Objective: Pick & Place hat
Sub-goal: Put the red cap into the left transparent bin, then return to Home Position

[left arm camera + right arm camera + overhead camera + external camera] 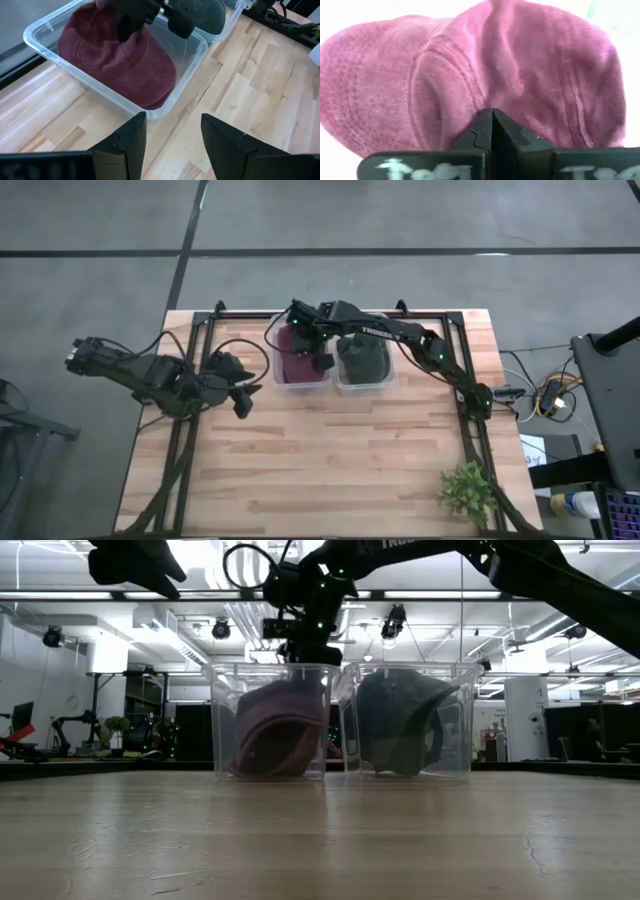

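A maroon hat (298, 365) lies in the left of two clear bins (278, 380) at the table's far middle. It also shows in the low view (275, 730) and the left wrist view (115, 65). My right gripper (492, 117) reaches down into that bin (320, 362) and is shut on the hat. My left gripper (172, 122) is open and empty. It hovers above the table left of the bins (243, 395). My right gripper pinches a raised fold of cloth on the maroon hat's crown (495, 95) between its two shut fingers. It comes from above, pointing down into the bin. The hat sits in the bin, its cloth drawn up toward the fingers (295, 688).
The right clear bin (388, 380) holds a dark hat (362, 358). A small green plant (467, 490) stands at the table's near right corner. Bare wood lies near of the bins. Black frame rails (190, 430) run along the table's sides.
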`<action>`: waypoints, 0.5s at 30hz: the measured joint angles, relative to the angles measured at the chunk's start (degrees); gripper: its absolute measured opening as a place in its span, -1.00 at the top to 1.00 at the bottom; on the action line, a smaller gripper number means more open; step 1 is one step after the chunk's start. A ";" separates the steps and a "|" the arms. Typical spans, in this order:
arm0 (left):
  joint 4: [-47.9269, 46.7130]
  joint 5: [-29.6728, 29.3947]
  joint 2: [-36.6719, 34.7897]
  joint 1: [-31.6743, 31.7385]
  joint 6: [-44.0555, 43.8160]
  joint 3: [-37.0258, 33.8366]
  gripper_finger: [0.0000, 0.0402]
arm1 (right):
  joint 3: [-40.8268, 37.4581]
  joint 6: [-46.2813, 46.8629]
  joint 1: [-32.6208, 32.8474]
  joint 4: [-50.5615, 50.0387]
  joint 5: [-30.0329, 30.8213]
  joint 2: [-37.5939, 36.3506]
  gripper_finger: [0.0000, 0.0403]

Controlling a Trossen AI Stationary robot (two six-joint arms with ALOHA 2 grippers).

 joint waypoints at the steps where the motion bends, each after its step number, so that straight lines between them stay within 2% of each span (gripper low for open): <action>1: 0.15 0.00 0.06 0.00 0.02 0.00 0.10 | 0.00 0.06 0.00 0.25 0.00 -0.53 0.96; 15: 1.36 0.00 0.08 0.00 0.06 0.00 0.10 | 0.17 3.29 1.12 -2.23 0.05 -9.20 0.96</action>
